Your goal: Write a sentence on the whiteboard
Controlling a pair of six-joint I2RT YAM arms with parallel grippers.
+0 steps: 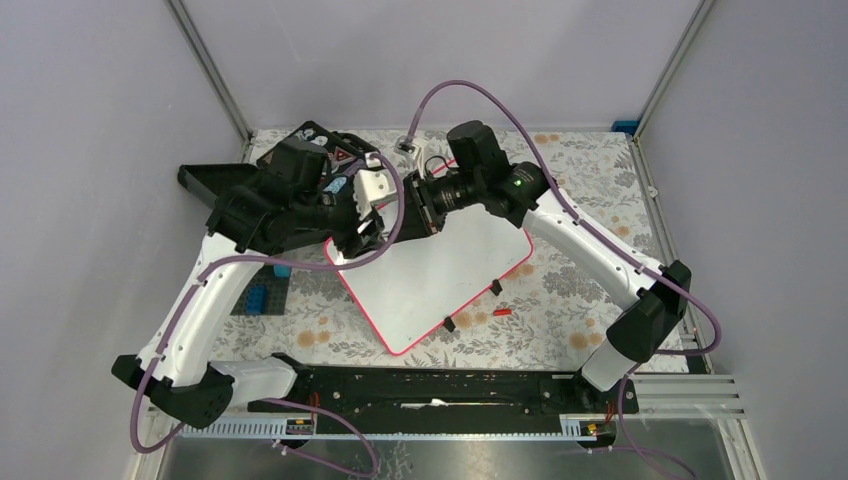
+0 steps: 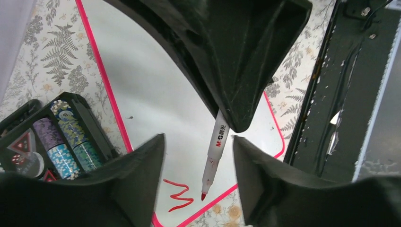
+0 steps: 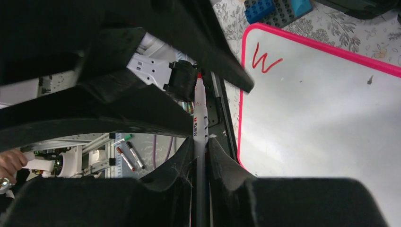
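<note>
The whiteboard (image 1: 450, 270) lies tilted on the table, white with a pink-red rim. Of the sentence only a red "W" (image 2: 178, 195) shows, near the board's far left corner; it also shows in the right wrist view (image 3: 265, 59). My right gripper (image 3: 201, 142) is shut on a white red-tipped marker (image 3: 200, 109). In the left wrist view the marker (image 2: 217, 146) has its tip just right of the "W", but well above the board. My left gripper (image 2: 198, 142) is open and empty, its fingers either side of the marker over that corner. Both grippers meet there in the top view (image 1: 385, 220).
A black case (image 2: 61, 137) holding round patterned chips stands beyond the board's corner. Blue bricks on a dark plate (image 1: 262, 295) lie left of the board. A red cap (image 1: 502, 312) and two black clips (image 1: 496, 287) sit by the board's near right edge.
</note>
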